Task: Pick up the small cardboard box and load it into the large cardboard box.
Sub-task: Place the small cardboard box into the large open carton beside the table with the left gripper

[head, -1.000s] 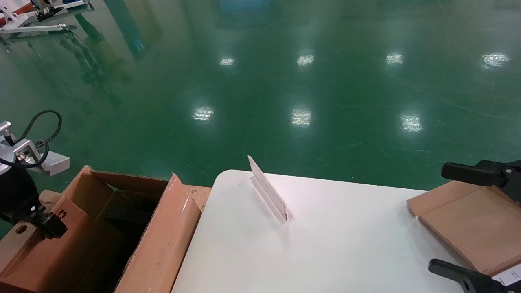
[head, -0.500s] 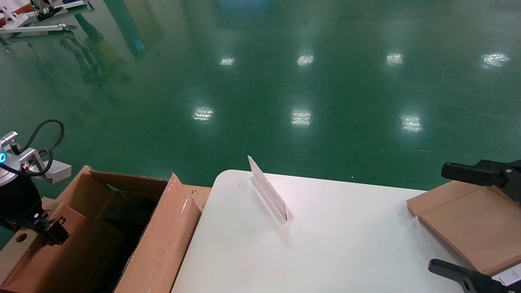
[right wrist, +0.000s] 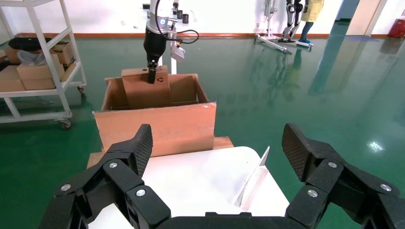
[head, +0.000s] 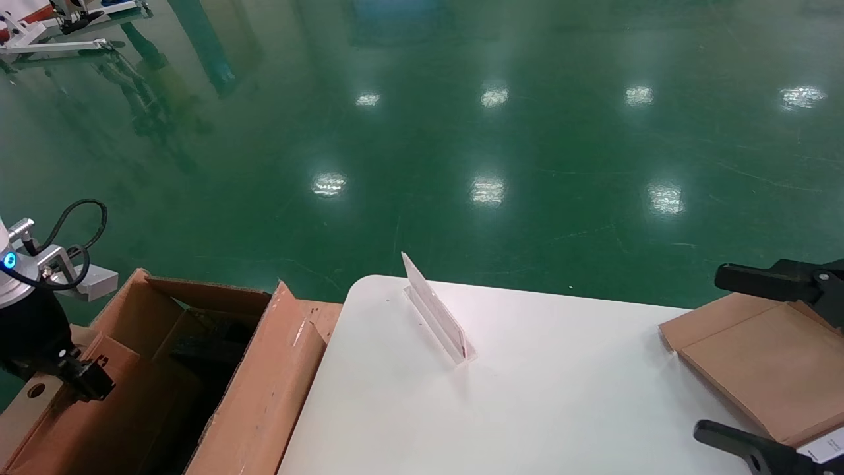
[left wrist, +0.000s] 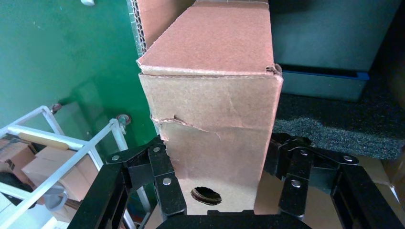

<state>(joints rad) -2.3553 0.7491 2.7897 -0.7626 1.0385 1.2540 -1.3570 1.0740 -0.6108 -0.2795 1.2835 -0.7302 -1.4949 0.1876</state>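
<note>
Head view: at far left, left gripper [head: 82, 380] clamped on the small cardboard box [head: 99, 409], lowered into the large cardboard box [head: 264, 396] standing open beside the white table [head: 527, 409]. Dark foam visible deep inside the large carton. On the table, a clear acrylic sign holder [head: 438, 316] near the far edge and a flat brown cardboard box [head: 758, 363] at right. Right gripper [head: 771, 369] spread wide over that flat box, touching nothing.

Left wrist view: black fingers [left wrist: 165, 176] pressed on both sides of the small cardboard box [left wrist: 215, 129], round punched hole close to the grip; dark foam [left wrist: 334, 133] beyond.

Right wrist view: right gripper [right wrist: 219, 157] gaping, empty. Farther off, small cardboard box [right wrist: 145, 90] upright, partly sunk inside the large cardboard box [right wrist: 157, 126], top end pinched by the left gripper [right wrist: 152, 76].
</note>
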